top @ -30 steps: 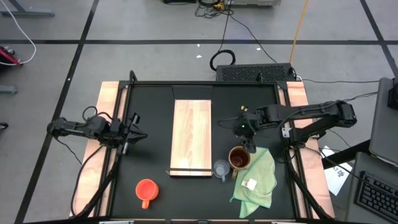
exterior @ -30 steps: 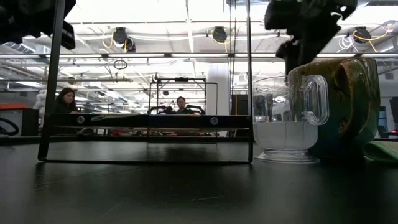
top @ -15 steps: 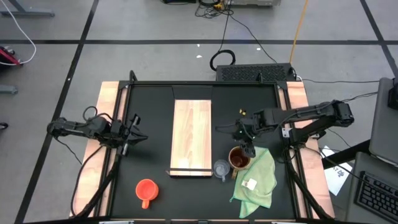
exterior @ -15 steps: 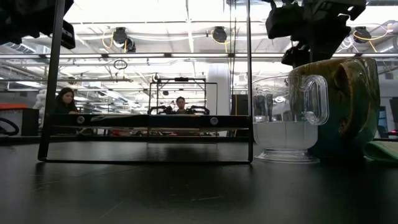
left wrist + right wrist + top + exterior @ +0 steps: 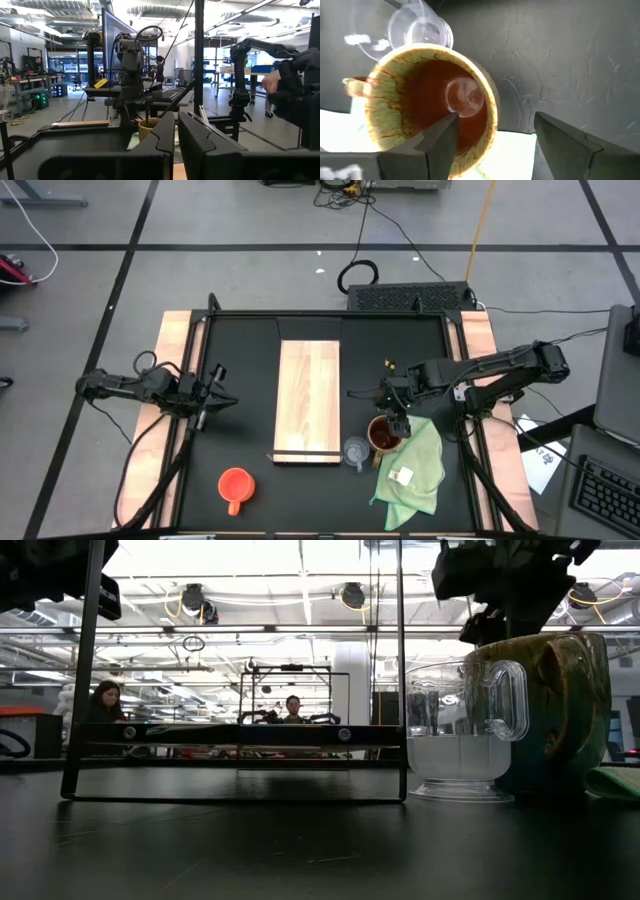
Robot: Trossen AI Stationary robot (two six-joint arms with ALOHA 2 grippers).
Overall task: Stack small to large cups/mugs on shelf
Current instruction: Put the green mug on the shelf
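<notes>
A brown mug (image 5: 384, 434) stands upright on the black table at the far left corner of a light green cloth (image 5: 412, 465). A small clear glass cup (image 5: 356, 450) stands close by its left side, and both show in the low view: the mug (image 5: 555, 710) and the glass cup (image 5: 460, 740). An orange-red mug (image 5: 236, 486) stands near the front left. The light-wood board (image 5: 309, 402) is a shelf held up by a black frame at mid-table. My right gripper (image 5: 398, 416) is open just above the brown mug (image 5: 430, 95), one finger (image 5: 440, 142) over its hollow and one (image 5: 565, 147) outside its rim. My left gripper (image 5: 216, 394) is shut at the table's left edge.
The glass cup (image 5: 420, 30) stands right beside the brown mug's wall. The board's dark strip (image 5: 305, 455) is at its near end. A black frame post (image 5: 400, 670) stands just left of the glass cup in the low view. People sit far off in the room.
My right gripper has moved toward the table's near edge, from beyond the brown mug to a spot over its rim, staying open. The mugs, glass cup and board have kept still.
</notes>
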